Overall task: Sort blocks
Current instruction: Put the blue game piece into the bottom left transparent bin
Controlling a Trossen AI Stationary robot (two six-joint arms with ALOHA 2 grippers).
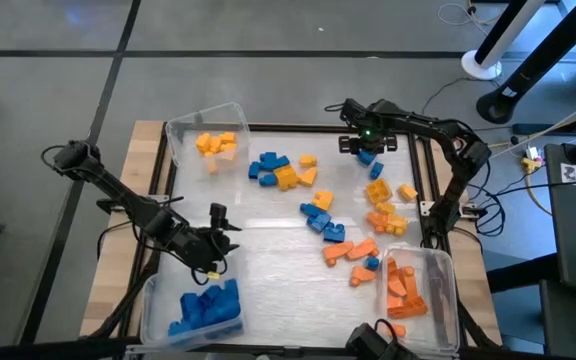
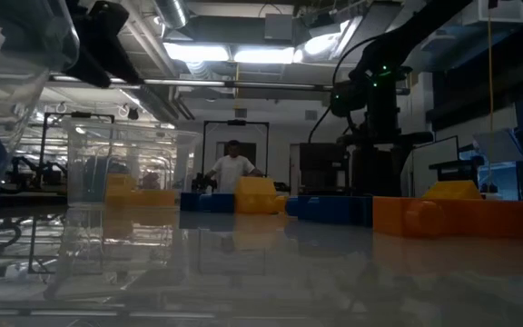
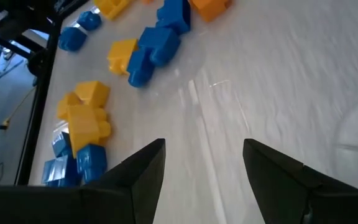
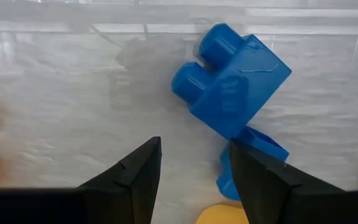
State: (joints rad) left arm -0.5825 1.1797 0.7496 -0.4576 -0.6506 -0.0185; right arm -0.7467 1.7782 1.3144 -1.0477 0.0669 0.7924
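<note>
We see the table (image 1: 268,265) carrying three clear bins (image 1: 204,122) at its corners, part-filled by colour, with loose blocks (image 1: 323,222) strewn across the middle and right side. We judge them light, rigid and slick, best pinched across flat sides, not the studs. Our right hand (image 1: 366,146), fingers apart and empty, hovers over a blue brick (image 4: 232,78) lying against a second blue one, which may crowd the grip. Our left hand (image 1: 211,245), open and empty, waits above bare table just behind the blue bin
</note>
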